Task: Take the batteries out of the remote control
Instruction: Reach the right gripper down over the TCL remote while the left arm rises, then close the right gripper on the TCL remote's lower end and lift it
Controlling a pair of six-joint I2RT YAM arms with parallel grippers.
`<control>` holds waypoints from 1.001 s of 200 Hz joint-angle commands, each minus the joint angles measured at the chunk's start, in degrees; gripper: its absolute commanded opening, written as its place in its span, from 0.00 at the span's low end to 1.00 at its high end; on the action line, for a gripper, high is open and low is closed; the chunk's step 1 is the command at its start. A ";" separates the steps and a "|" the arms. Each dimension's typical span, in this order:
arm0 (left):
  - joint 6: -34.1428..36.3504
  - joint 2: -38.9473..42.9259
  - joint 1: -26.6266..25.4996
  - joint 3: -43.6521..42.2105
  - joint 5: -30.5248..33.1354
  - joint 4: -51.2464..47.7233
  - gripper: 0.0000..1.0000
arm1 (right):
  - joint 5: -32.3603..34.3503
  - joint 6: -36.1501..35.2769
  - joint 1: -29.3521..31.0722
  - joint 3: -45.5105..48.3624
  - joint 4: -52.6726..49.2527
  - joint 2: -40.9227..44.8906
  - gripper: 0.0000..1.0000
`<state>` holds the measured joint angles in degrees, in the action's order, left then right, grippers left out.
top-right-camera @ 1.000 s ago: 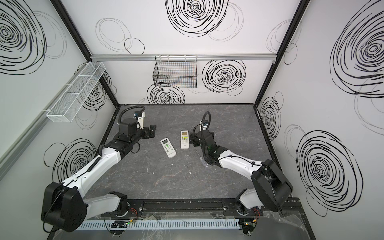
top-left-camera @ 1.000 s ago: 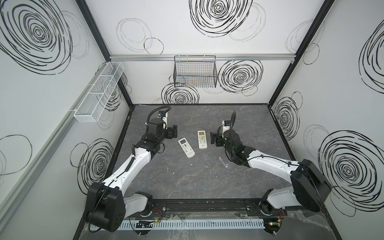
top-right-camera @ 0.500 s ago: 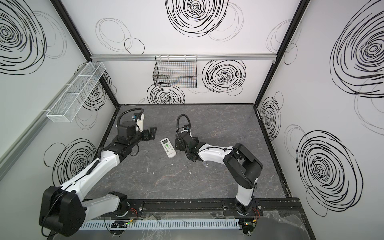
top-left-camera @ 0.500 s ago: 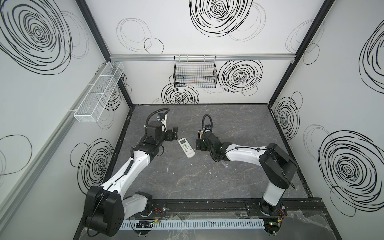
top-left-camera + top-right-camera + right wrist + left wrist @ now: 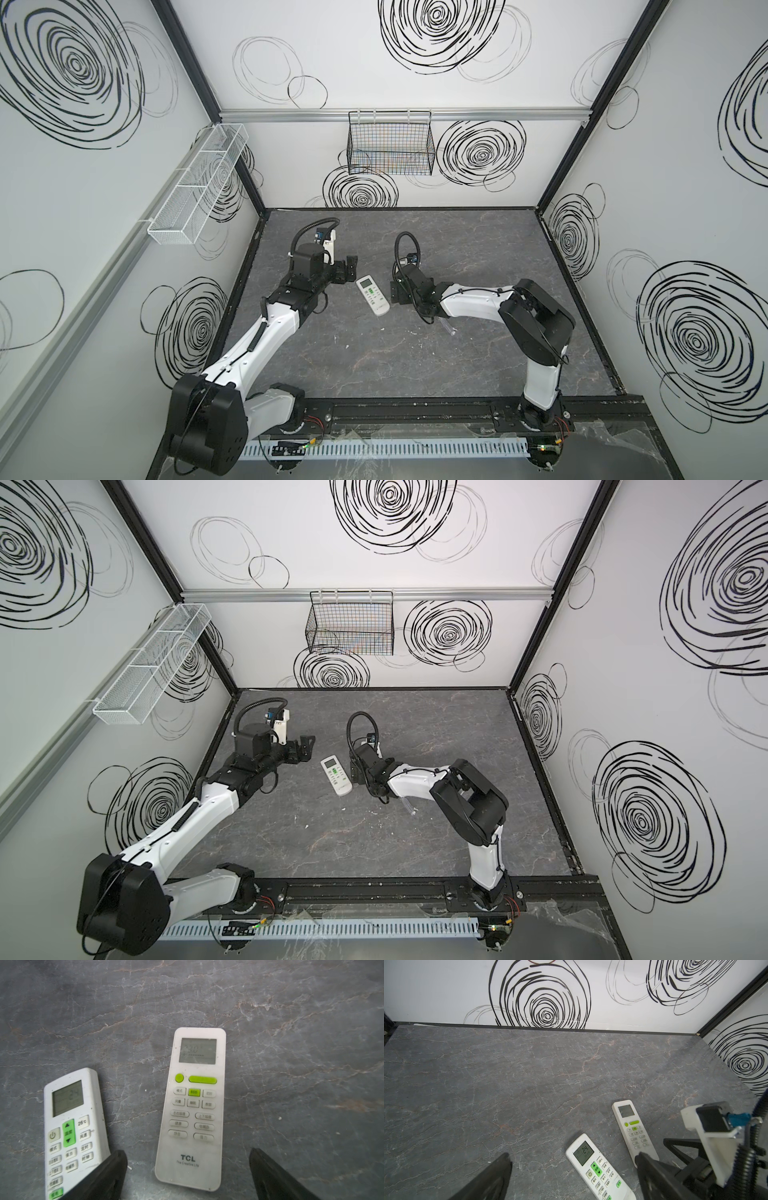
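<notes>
Right gripper (image 5: 187,1152) is spread wide and holding nothing. Its jaws hang either side of the bottom end of the TCL remote (image 5: 193,1105), the end with the logo, with a gap on both sides as far as the right wrist cam shows. That remote lies flat, buttons up, on the dark marbled table (image 5: 301,1032). What's crowding it is the 24 remote (image 5: 70,1126) (its screen reads 24), which sits just beside it at a slight angle, also buttons up. One of the right gripper's fingers (image 5: 110,1176) covers that remote's lower corner in the wrist view, and I can't tell if it's actually touching. In both top views the right gripper sits over the TCL remote and hides it, so the only one showing there is the 24 remote (image 5: 373,295). Left gripper (image 5: 572,1155) is wide too and empty, hovering near the far end of the 24 remote but apart from it. As for the batteries, I can't see them in any view, since both remotes have their backs to the table. A small clear thing (image 5: 449,329) lies by the right arm, too tiny to make out. A black wire basket (image 5: 390,149) hangs on the back wall and a white mesh tray (image 5: 199,187) on the left wall, both well apart from the remotes.
</notes>
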<state>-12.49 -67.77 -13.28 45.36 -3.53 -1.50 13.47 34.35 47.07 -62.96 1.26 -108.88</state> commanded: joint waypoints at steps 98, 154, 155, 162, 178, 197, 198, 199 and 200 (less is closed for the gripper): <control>0.14 0.97 -0.91 -0.13 0.98 2.46 0.96 | -0.18 -0.20 1.21 -0.59 0.63 -4.32 0.81; -0.19 0.70 0.09 -0.36 0.68 2.31 0.96 | -4.35 0.71 -1.00 2.41 4.76 -4.34 0.70; -0.18 0.71 0.09 -0.32 0.66 2.38 0.96 | -4.47 0.71 -1.05 2.45 4.83 -4.33 0.70; -0.29 0.61 0.09 -0.37 0.19 2.40 0.96 | -5.06 0.80 -1.35 2.71 4.92 -4.39 0.69; -0.75 0.53 0.40 -0.10 -0.76 2.11 0.96 | -4.93 0.73 -1.85 2.83 4.37 -4.26 0.68; -0.63 0.48 0.48 -0.44 -0.89 2.42 0.96 | -4.35 0.28 -2.11 4.11 5.91 -3.56 0.66; -0.62 0.46 0.46 -0.49 -0.88 2.44 0.96 | -4.34 0.24 -2.13 4.22 6.02 -3.54 0.66; -0.61 0.50 0.45 -0.51 -0.87 2.45 0.96 | -4.38 0.26 -2.15 4.32 6.16 -3.54 0.66; -0.56 0.51 0.45 -0.53 -0.87 2.50 0.96 | -4.36 0.27 -2.15 4.37 6.23 -3.49 0.66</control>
<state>-12.53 -67.75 -13.34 45.28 -3.64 -1.37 10.13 33.85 45.58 -61.30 7.40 -112.66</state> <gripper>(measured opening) 0.963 0.670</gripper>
